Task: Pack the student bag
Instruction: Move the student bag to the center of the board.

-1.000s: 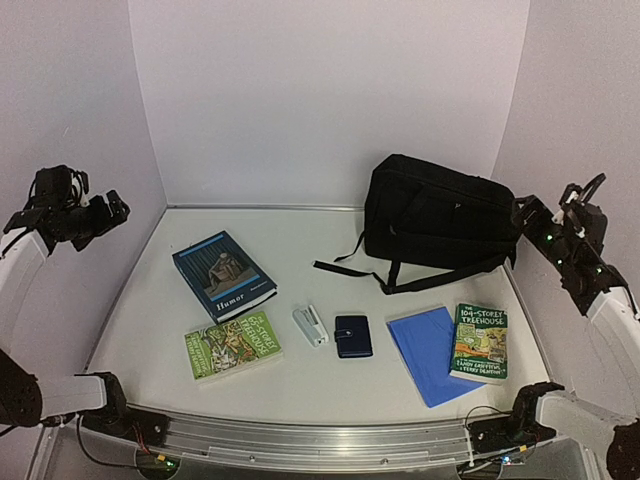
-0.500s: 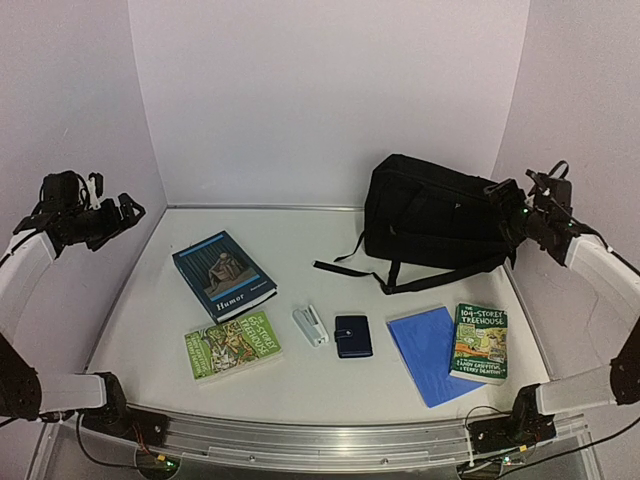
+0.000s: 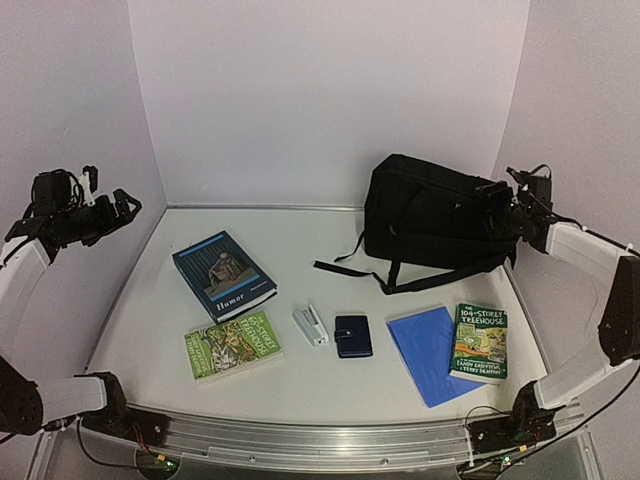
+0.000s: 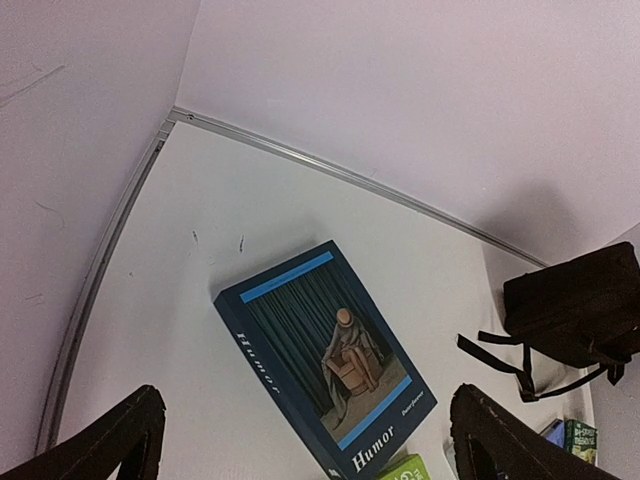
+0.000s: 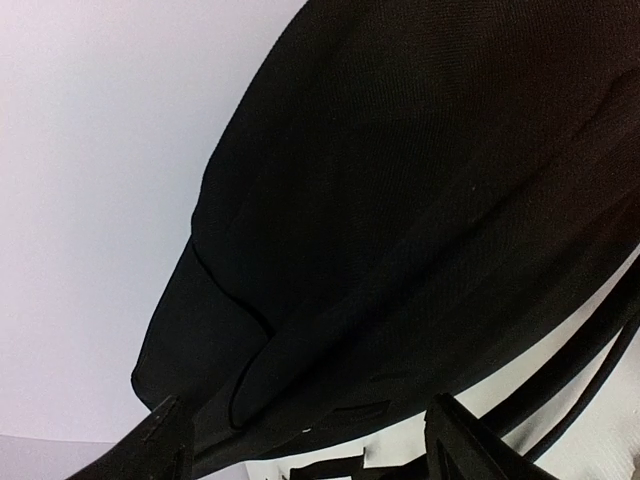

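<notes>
Blue Humor book (image 4: 325, 360) lies flat, black backpack (image 4: 575, 305) well apart rightward.

3 bks (image 3: 224, 275) (image 3: 232, 345) (image 3: 479, 343), 1 bag (image 3: 430, 215), 1 stapler (image 3: 310, 325), 1 wallet (image 3: 353, 336), 1 folder (image 3: 425, 355)

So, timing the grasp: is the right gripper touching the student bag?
Cannot tell. The right wrist view shows the student bag ahead of the open right gripper, no contact or gap plain; the top view overlaps them.

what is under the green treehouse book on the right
The treehouse book appears to rest on the right edge of a blue folder, which lies flat on the table. How far the folder reaches beneath the book is hidden.
</notes>
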Available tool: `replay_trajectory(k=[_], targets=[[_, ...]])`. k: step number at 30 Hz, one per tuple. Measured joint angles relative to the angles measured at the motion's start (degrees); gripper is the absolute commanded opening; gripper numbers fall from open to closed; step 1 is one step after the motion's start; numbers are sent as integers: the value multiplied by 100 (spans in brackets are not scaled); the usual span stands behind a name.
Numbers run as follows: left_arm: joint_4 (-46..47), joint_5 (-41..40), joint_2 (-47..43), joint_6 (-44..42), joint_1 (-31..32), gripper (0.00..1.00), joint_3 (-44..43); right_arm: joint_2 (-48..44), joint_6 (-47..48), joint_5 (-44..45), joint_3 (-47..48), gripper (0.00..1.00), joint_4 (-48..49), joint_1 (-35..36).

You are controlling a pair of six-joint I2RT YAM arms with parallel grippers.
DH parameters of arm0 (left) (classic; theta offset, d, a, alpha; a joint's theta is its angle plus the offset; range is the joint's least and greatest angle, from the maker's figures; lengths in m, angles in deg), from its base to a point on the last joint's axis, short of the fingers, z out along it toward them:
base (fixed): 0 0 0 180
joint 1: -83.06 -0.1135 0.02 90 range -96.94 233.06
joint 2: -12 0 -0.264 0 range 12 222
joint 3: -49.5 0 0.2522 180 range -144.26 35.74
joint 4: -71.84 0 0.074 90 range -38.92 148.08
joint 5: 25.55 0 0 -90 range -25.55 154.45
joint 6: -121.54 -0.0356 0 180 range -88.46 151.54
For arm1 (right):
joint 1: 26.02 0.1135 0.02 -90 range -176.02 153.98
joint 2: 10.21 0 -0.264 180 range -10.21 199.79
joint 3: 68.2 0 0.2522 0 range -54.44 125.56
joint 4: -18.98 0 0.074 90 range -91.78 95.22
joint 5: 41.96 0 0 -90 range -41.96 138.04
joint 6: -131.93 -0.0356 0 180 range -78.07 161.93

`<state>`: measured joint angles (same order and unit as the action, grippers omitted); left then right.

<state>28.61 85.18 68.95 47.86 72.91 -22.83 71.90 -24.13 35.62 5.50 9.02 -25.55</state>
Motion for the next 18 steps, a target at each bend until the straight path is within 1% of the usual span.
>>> replay_trajectory(k=[9, 12, 13, 14, 17, 18], targets=[[0, 76, 0, 0, 0, 100, 6, 478, 44, 253, 480, 67, 111, 0], [-1, 79, 0, 0, 0, 100, 9, 738, 82, 266, 661, 61, 167, 0], [0, 79, 0, 0, 0, 100, 9, 828, 95, 259, 715, 57, 183, 0], [0, 79, 0, 0, 0, 100, 10, 906, 108, 252, 760, 50, 195, 0], [0, 79, 0, -2, 0, 100, 11, 1096, 169, 243, 880, 25, 211, 0], [0, 80, 0, -2, 0, 100, 11, 1141, 190, 238, 928, 18, 205, 0]])
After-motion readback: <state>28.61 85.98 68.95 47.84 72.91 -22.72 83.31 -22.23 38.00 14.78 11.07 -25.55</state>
